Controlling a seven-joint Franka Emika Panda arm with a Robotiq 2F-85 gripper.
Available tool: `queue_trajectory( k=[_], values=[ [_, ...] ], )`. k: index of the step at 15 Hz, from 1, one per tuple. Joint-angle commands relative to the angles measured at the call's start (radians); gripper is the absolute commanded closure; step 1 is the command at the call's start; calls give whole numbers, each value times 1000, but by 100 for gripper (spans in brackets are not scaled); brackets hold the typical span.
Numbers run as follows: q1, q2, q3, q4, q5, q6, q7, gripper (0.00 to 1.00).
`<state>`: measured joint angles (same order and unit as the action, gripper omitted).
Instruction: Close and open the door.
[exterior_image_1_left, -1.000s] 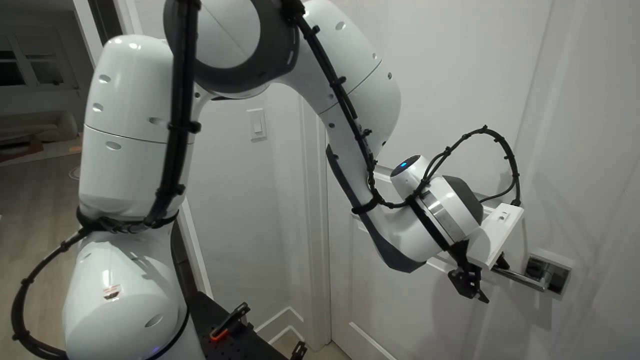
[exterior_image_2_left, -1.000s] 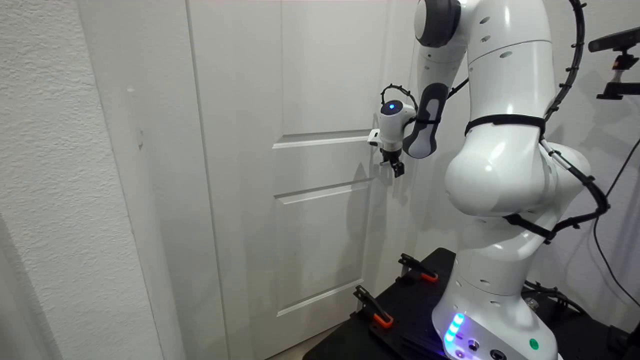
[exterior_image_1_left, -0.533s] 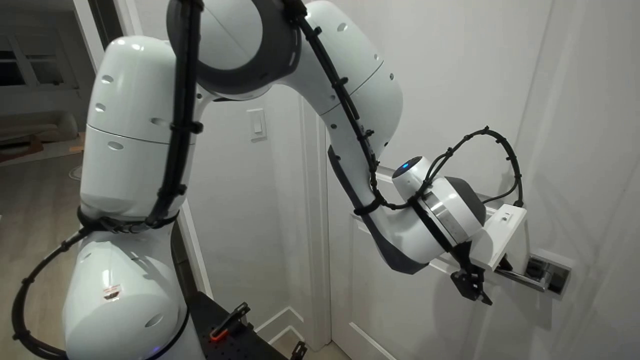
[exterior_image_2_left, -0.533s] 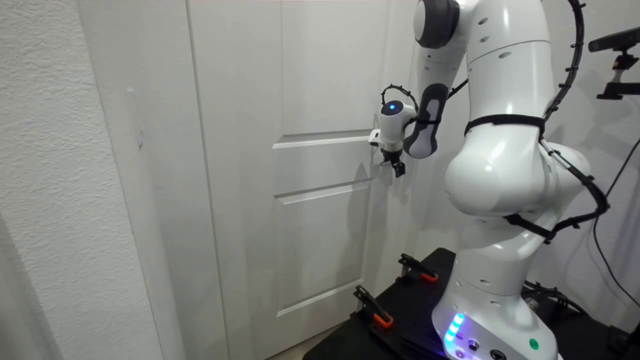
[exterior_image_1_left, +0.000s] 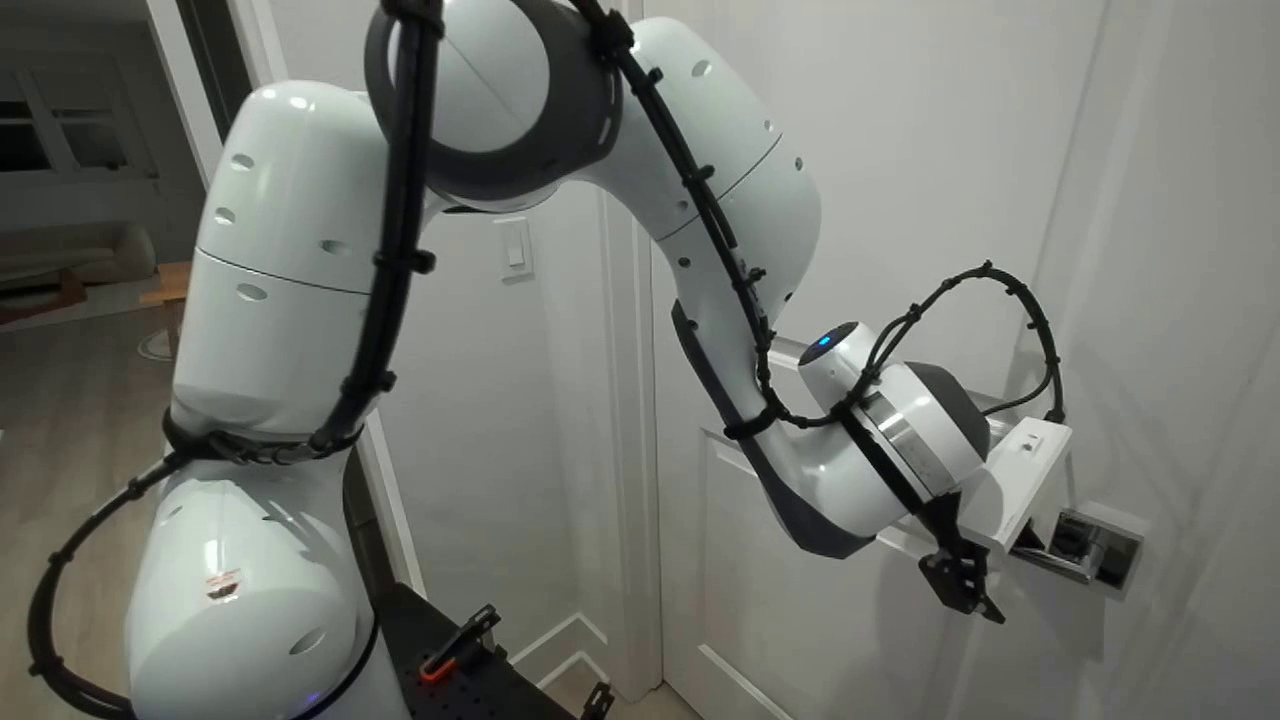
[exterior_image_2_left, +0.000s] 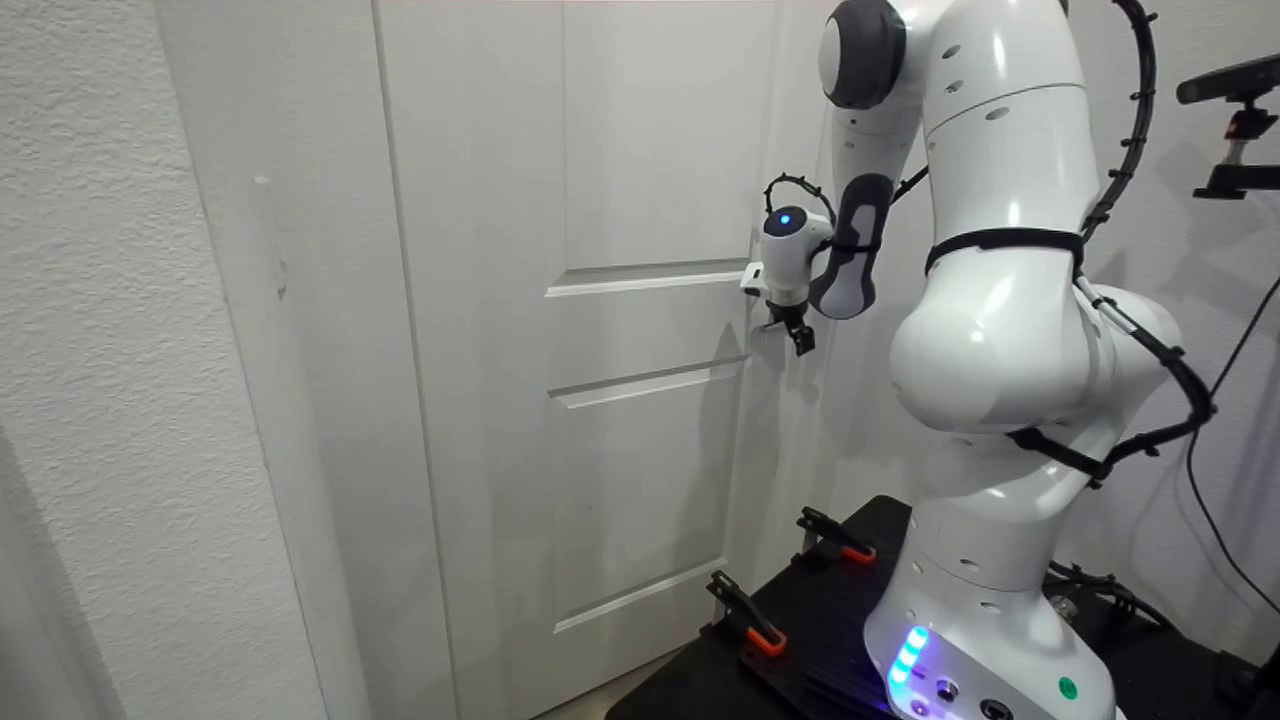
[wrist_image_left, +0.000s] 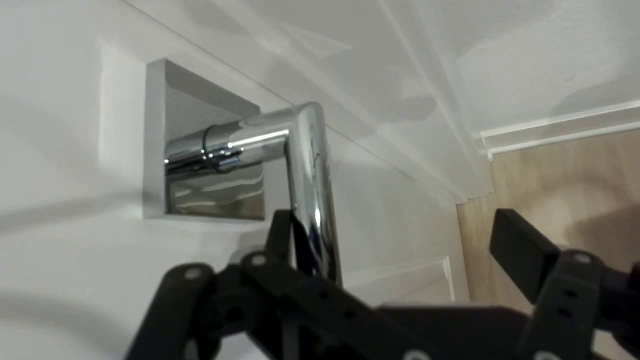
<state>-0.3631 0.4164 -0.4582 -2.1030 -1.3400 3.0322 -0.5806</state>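
Note:
The white panelled door (exterior_image_2_left: 640, 335) shows in both exterior views, and I see no gap along its edge. Its silver lever handle (exterior_image_1_left: 1062, 562) juts from a square plate (exterior_image_1_left: 1112, 562). My gripper (exterior_image_1_left: 1008, 576) is right at this lever, tilted downward. From the wrist view, my gripper (wrist_image_left: 397, 225) stands open. The lever (wrist_image_left: 310, 170) runs down between its fingers, close beside the left finger (wrist_image_left: 279, 232); whether they touch I cannot tell. Well away from the lever is the right finger (wrist_image_left: 522, 252). The lever's free end is hidden behind my gripper.
A black robot table (exterior_image_2_left: 680, 690) with orange-tipped clamps (exterior_image_2_left: 765, 638) stands before the door. A light switch (exterior_image_1_left: 514, 248) is on the white wall beside it. A small camera (exterior_image_2_left: 1240, 80) sits on a mount at the far right. Wooden floor (wrist_image_left: 560, 200) shows below.
My gripper has moved slightly down and toward the handle's plate, with the upper arm leaning a little further over. Door and lever look unmoved, and the jaws have stayed apart.

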Motion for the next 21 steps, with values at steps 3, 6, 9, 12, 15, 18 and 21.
queue_trajectory(
  k=[3,6,9,12,15,18,21],
  values=[
    [-15,67,-17,21,-5,-3,34,25],
    [-16,75,-17,34,0,-7,32,38],
    [-14,83,-17,49,1,-9,34,60],
    [-15,96,-13,59,10,-15,25,81],
    [-80,92,64,48,13,-51,-5,100],
    [-103,104,87,25,5,-71,-22,100],
    [-100,103,84,28,-16,-96,-39,100]
  ],
)
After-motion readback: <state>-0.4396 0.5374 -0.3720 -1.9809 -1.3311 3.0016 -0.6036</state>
